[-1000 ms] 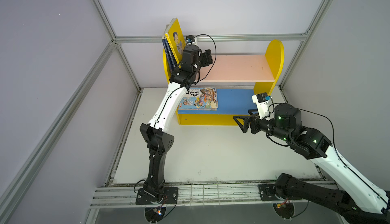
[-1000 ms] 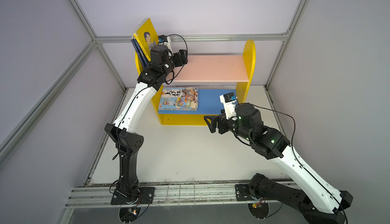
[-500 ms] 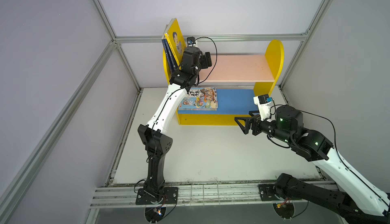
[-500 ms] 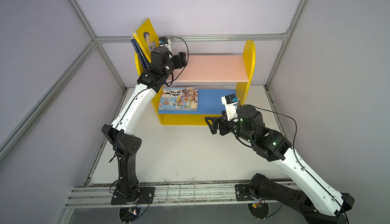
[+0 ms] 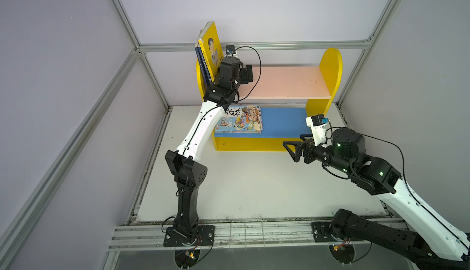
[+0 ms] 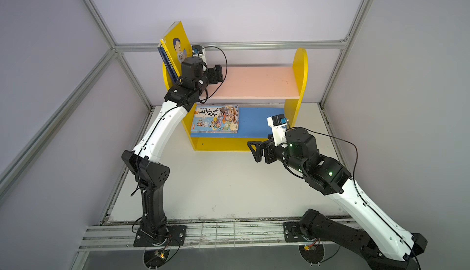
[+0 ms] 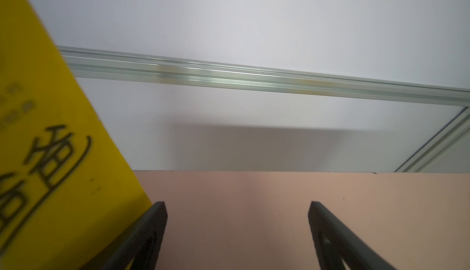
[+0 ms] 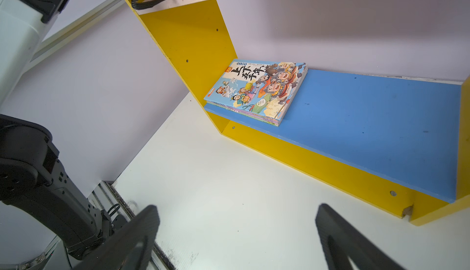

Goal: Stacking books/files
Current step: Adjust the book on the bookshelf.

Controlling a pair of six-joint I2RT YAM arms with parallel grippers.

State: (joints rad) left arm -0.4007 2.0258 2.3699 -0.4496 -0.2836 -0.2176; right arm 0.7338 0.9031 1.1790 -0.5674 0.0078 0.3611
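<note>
- The yellow cartoon-boy book (image 5: 211, 44) stands on its edge at the far left end of the pink top board (image 5: 287, 83). It tips to the left. Its cover is smooth and bright, with big black letters on it.
- The navy books (image 5: 201, 64) stand just to its left, thin and dark, leaning the same way.
- A flat pile of thin cartoon-cover books (image 5: 240, 118) lies on the left part of the blue bottom board (image 5: 284, 121). The top one is light blue and shiny, with little drawn people. Pink and purple edges peek out under it.
- The left gripper (image 7: 237, 204) is up over the pink board, right beside the yellow book. Its jaws are spread wide and there is nothing between them. One black finger (image 7: 142, 230) sits right at the yellow cover. I cannot tell if it touches.
- The right gripper (image 8: 237, 206) hangs over the white table (image 5: 241, 179), near the front right of the shelf. Its jaws are spread wide too and hold nothing.
- The shelf (image 5: 330, 73) looks like painted wood, with yellow sides that are round on top.
</note>
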